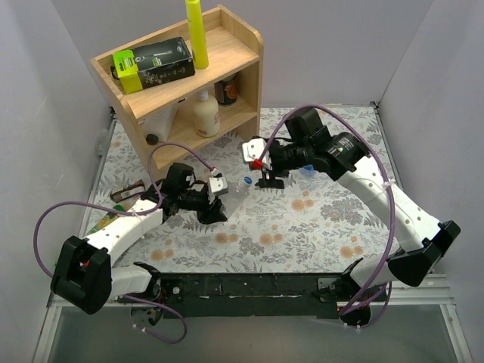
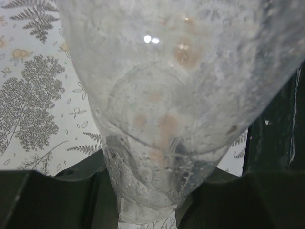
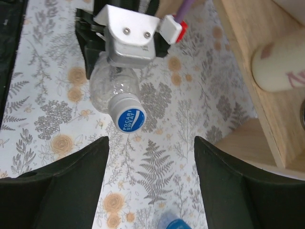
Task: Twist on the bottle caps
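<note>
A clear unlabelled plastic bottle (image 3: 110, 81) is clamped sideways by the left gripper (image 1: 218, 198) near the centre of the floral table (image 1: 302, 223), with a white, blue-topped round cap (image 3: 128, 114) seated on its neck. The right gripper (image 3: 150, 176) is held spread and empty, just right of it.

This is a robot test booth dressed up like a corner of a home. Plain grey walls (image 1: 45, 76) box in a small table spread with a flowered cloth (image 1: 318, 219). A wooden shelf (image 1: 242, 45) holds household goods: a cream lotion bottle (image 1: 206, 113), a yellow tube (image 1: 197, 30) and a black-and-green box (image 1: 155, 64). Two robot arms (image 1: 378, 189) stand on a metal rail (image 1: 249, 286), with purple cables (image 1: 45, 219) looping beside them.
</note>
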Robot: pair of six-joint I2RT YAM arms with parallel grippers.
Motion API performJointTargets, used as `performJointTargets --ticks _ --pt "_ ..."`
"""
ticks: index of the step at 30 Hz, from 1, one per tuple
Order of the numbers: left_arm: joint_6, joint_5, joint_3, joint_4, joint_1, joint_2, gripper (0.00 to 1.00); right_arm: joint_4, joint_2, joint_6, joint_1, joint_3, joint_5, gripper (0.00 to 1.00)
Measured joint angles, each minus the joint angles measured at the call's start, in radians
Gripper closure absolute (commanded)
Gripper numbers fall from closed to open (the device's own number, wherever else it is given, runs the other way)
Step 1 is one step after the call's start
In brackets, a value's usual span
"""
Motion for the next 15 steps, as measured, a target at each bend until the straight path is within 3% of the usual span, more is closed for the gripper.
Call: performJointTargets --ticks 6,15 --pt "0.145 -0.043 0.008 -0.156 -0.018 -0.004 1.00 0.006 -0.035 -0.127 0.029 -0.086 -0.096 0.22" --pt "0.186 -0.062 0.041 -0.198 -0.050 -0.004 1.00 -0.019 -0.051 -0.253 0.045 -0.145 -0.129 0.29"
